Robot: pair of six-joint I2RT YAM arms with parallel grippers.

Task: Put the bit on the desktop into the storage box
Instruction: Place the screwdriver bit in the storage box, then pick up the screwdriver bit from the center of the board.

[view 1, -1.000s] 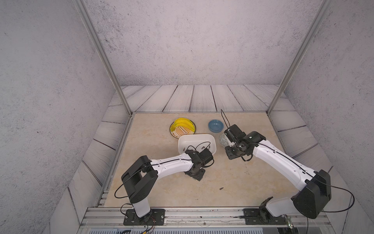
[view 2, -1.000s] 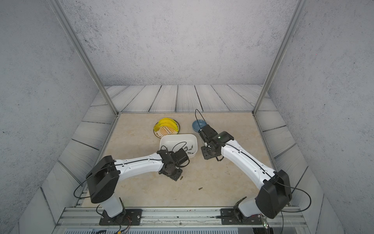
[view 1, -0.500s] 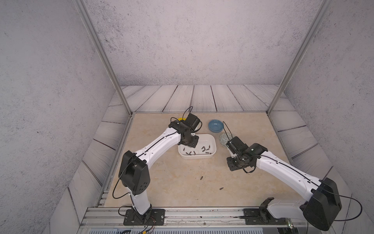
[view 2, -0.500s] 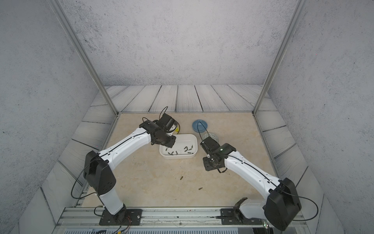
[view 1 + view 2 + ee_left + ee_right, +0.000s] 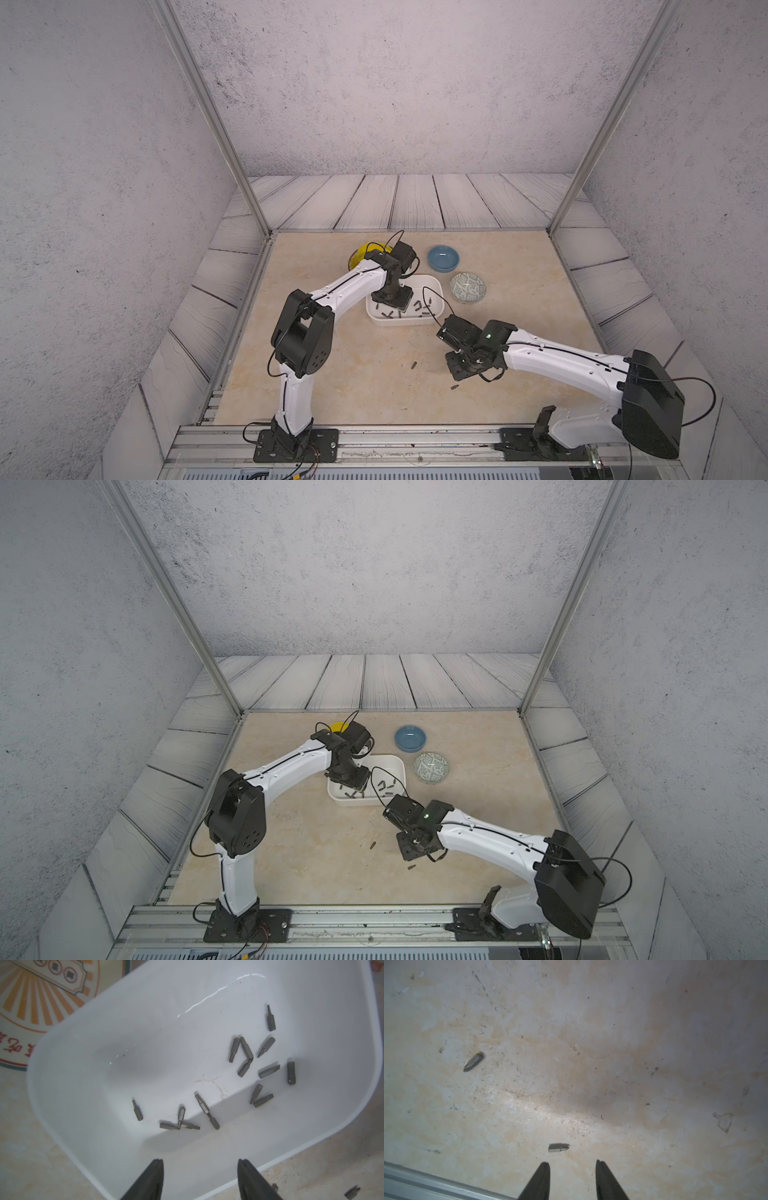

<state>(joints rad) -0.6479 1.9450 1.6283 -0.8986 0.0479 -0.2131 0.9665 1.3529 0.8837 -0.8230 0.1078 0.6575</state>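
The white storage box (image 5: 399, 322) (image 5: 356, 802) stands mid-desktop with several grey bits in it. My left gripper (image 5: 392, 300) (image 5: 200, 1160) hangs over the box's inside (image 5: 83, 1068), open, with nothing between its fingers. Two loose bits lie on the beige desktop (image 5: 353, 386) in front of the box: one (image 5: 413, 365) (image 5: 373, 845) (image 5: 473, 1062) and one (image 5: 455, 387) (image 5: 411, 867) (image 5: 558, 1148). My right gripper (image 5: 459, 372) (image 5: 572, 1162) is low over the desktop, open and empty, its tips just short of the nearer bit.
A yellow dish (image 5: 362, 254) sits behind the box, partly hidden by my left arm. A blue bowl (image 5: 444, 257) and a grey-patterned bowl (image 5: 468, 287) stand at the back right. An aluminium rail (image 5: 425, 1180) runs along the desktop's front edge.
My left arm swung from the desktop in front of the box to over the box, and its gripper opened from shut. My right arm moved from beside the bowls toward the front, over the loose bits.
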